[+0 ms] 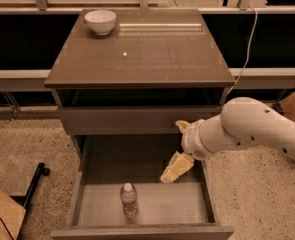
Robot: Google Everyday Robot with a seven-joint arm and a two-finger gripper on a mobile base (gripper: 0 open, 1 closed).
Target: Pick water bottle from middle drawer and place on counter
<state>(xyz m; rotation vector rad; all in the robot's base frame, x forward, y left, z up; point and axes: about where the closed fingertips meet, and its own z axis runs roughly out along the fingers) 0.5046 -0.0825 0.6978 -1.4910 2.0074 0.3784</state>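
The water bottle (129, 199) stands upright on the pale floor of the open middle drawer (167, 206), near its front. My gripper (171, 152) hangs over the drawer's right rear part, above and to the right of the bottle and apart from it. Its yellowish fingers (176, 168) are spread and hold nothing. The counter (142, 54) is the cabinet's glossy grey-brown top.
A white bowl (100, 21) sits at the counter's back left corner. The shallower drawer (122, 119) above is shut. A black stand leg (34, 181) and a cardboard box (2, 214) lie on the floor at left. A cable (247, 44) hangs at right.
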